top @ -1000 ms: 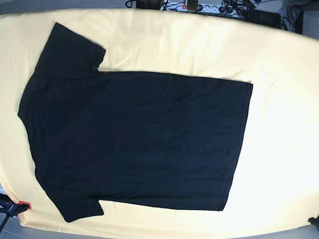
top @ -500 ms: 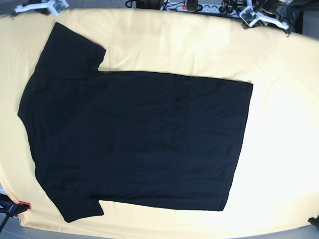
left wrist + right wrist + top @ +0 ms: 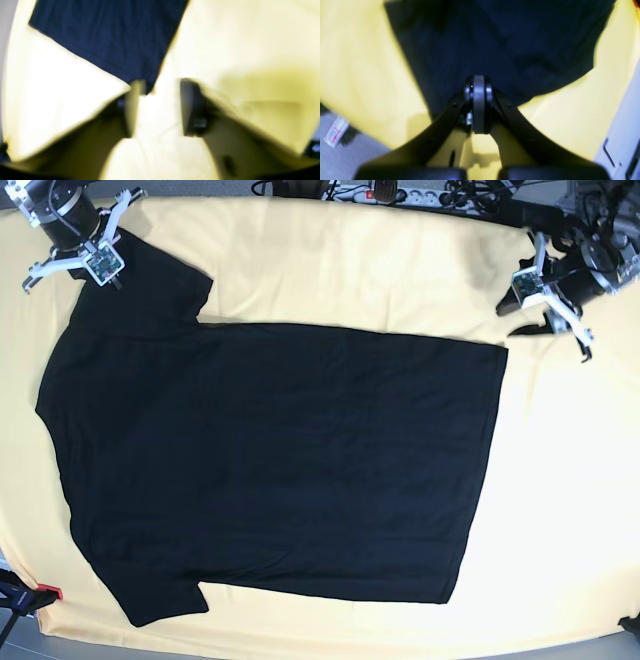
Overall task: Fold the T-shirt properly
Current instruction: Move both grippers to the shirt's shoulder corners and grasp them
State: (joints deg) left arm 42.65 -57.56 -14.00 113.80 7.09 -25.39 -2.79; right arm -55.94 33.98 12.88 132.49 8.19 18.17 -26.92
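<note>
The T-shirt (image 3: 270, 460) lies flat on the yellow-covered tabletop (image 3: 560, 510), plain side up, its long axis running left to right in the base view: sleeves left, hem right. At the shirt's far-left sleeve the right hand (image 3: 478, 105) hangs pressed closed, empty. At the shirt's far hem corner the left hand (image 3: 157, 107) hangs parted, the corner just ahead of it.

No text or labels can be read.
</note>
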